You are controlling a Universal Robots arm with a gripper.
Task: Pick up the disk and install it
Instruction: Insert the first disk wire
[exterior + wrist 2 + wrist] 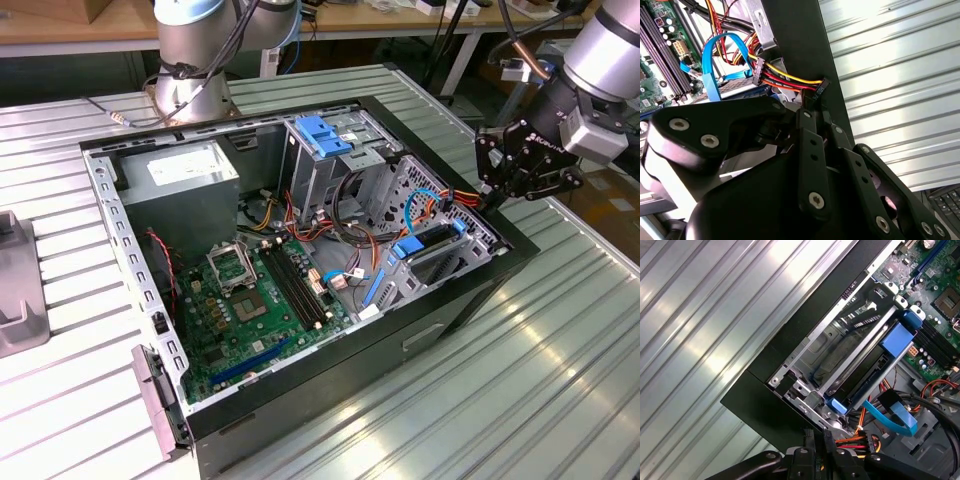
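Note:
The disk (pixel 432 243) lies in the drive cage at the corner of the open computer case (pixel 300 400) on the exterior view's right. Its blue side rails show there. In the first wrist view the disk (pixel 867 372) is a dark flat body between blue rails inside the metal cage. My gripper (pixel 493 195) hovers over the case's rim just beyond that cage. In the second wrist view the gripper (pixel 816 112) has its fingers together on a black power plug (pixel 817 90) with red, yellow and black wires. The gripper (pixel 822 436) sits beside the same wires in the first wrist view.
A grey power-supply box (pixel 190 175) and a green motherboard (pixel 255 300) fill the case. An upper bay carries blue tabs (pixel 322 135). A blue data cable (pixel 715 55) loops near the cage. The case rests on a ribbed metal table (pixel 520 380); the arm's base (pixel 195 60) stands behind.

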